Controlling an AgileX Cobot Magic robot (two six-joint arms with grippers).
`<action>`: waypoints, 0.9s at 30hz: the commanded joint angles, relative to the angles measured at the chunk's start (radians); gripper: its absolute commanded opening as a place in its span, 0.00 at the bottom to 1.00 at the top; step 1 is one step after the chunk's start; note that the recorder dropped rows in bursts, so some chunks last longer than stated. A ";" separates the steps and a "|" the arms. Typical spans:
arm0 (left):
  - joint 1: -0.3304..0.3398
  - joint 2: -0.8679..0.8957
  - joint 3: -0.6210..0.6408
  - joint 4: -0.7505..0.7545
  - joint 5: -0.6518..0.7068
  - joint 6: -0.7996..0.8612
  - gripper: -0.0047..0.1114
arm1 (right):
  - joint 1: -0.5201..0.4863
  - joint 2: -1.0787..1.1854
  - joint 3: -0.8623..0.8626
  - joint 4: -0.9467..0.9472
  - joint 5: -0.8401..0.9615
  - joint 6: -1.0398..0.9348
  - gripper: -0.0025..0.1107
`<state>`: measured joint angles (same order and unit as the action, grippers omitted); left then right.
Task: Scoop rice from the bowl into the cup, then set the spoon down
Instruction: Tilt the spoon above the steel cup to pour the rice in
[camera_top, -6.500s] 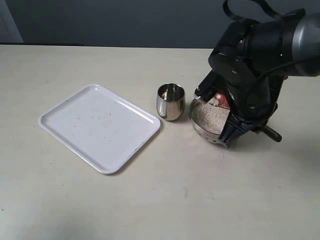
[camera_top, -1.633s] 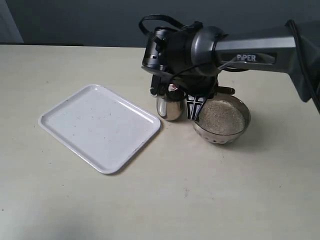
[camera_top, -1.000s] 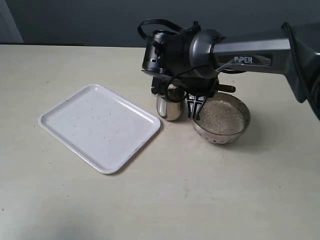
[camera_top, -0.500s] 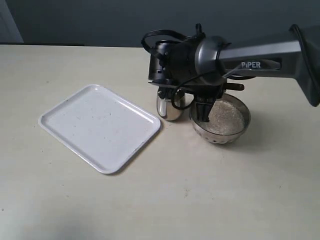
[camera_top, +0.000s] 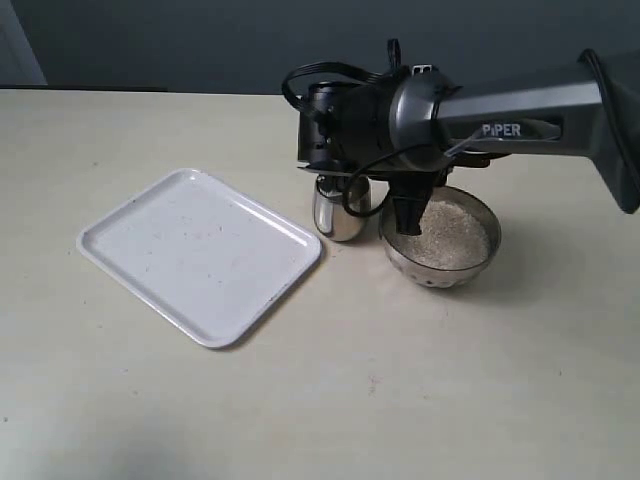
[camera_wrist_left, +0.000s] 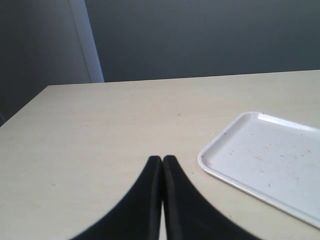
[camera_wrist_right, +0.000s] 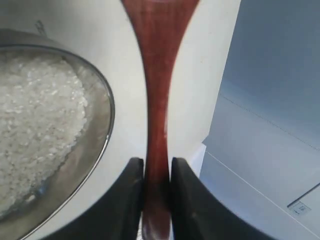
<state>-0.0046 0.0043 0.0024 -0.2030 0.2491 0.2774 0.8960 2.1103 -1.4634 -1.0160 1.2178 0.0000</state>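
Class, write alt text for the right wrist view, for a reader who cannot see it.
The right gripper clamps the handle of a reddish-brown wooden spoon. Beside it, a shiny steel bowl holding white rice sits on a pale table.

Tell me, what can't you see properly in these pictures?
- Inside of the small shiny steel cup: in the exterior view, the black arm covers its mouth.
- Oval end of the dark reddish-brown wooden spoon: cut off by the right wrist view's edge, and hidden behind the arm in the exterior view.
- Flat white tray: the left wrist view's edge cuts part off.
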 joint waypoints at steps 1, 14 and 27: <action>-0.005 -0.004 -0.002 0.003 -0.015 -0.005 0.04 | 0.002 -0.035 0.003 -0.021 0.003 0.005 0.01; -0.005 -0.004 -0.002 0.003 -0.015 -0.005 0.04 | 0.022 -0.080 0.037 -0.014 0.003 0.005 0.01; -0.005 -0.004 -0.002 0.003 -0.015 -0.005 0.04 | 0.024 -0.086 0.093 -0.086 0.003 0.061 0.01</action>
<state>-0.0046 0.0043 0.0024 -0.2030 0.2491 0.2774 0.9191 2.0379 -1.3728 -1.0769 1.2157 0.0404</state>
